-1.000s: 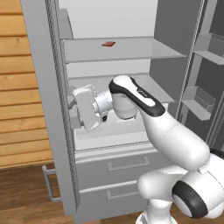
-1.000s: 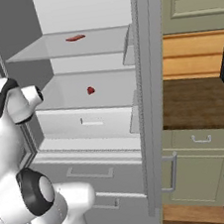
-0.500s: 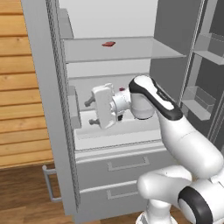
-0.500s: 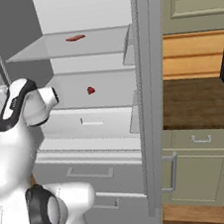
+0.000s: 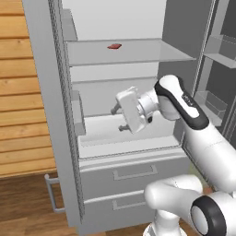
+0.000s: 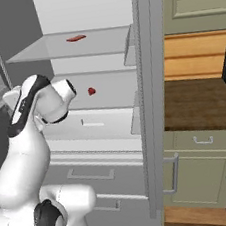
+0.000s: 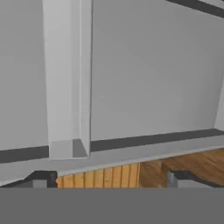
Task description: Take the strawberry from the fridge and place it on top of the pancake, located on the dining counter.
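The fingers [image 5: 121, 119] are spread wide with nothing held, at the frame's centre inside the open fridge [image 5: 55, 115]. The strawberry [image 6: 91, 91] is seen at centre left on the middle shelf; a flat red-brown piece [image 6: 75, 38] lies on the upper shelf [image 6: 51, 50].

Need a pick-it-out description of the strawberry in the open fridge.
Start at the tall light-grey fridge, doors open. Go below the upper glass shelf to the compartment under it, near the white back wall: the tiny bright red rounded strawberry. The other red item, a flatter dull red-brown piece, lies on the shelf above.
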